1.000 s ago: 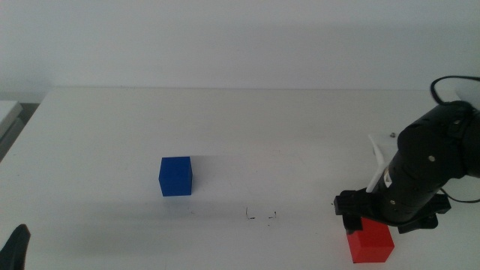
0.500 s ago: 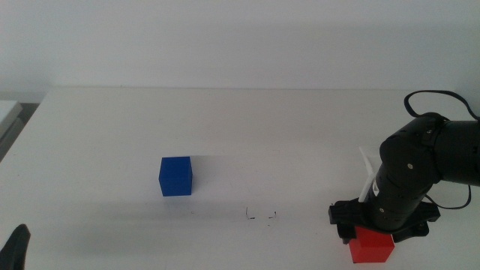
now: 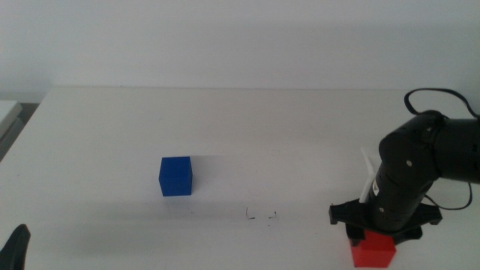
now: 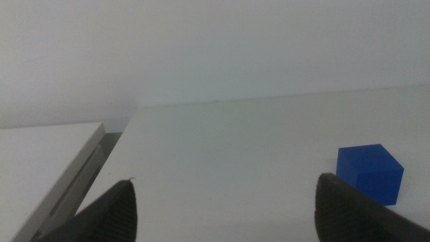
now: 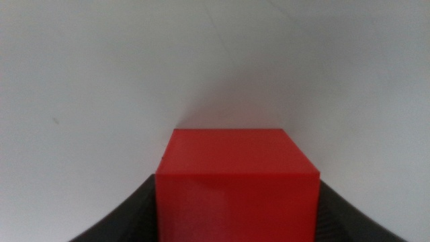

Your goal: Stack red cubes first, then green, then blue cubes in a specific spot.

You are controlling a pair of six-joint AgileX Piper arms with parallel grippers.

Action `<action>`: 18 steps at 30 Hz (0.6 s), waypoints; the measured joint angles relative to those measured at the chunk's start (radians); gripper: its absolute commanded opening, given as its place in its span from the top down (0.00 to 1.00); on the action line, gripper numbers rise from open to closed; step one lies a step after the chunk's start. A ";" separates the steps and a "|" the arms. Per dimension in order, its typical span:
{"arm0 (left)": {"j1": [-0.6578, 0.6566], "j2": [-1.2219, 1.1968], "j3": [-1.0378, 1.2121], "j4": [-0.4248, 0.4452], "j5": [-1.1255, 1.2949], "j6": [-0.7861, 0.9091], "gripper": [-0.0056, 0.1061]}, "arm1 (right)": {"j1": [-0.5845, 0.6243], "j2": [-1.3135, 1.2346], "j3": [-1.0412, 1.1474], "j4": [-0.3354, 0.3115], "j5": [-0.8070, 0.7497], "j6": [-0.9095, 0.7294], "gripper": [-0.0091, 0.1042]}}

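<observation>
The red cube (image 3: 373, 253) rests on the white table at the front right, and it fills the right wrist view (image 5: 236, 188). My right gripper (image 3: 371, 238) is down over it, both dark jaws pressed against its sides, shut on it. To the left, the specific spot (image 3: 261, 216) shows as faint black pen marks. Farther left sits the blue cube (image 3: 175, 176), which the left wrist view also catches (image 4: 369, 171). My left gripper (image 3: 16, 247) waits at the front left corner, open (image 4: 222, 202). The green cube is out of view.
A white cable or strip (image 3: 369, 169) sticks up from the right arm's wrist. The table's left edge and a lower grey-white surface (image 4: 47, 168) appear in the left wrist view.
The right arm has lowered over the red cube, so its jaws now flank the cube's sides. The blue cube and the left gripper have not moved.
</observation>
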 measured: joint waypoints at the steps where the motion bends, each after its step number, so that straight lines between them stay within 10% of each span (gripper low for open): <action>1: 0.000 0.000 0.000 0.000 0.000 0.000 0.17 | 0.002 0.000 -0.011 0.003 0.032 0.002 0.75; 18: 0.000 0.000 0.000 0.000 0.000 0.000 0.17 | 0.157 0.219 -0.624 -0.041 0.313 0.104 0.75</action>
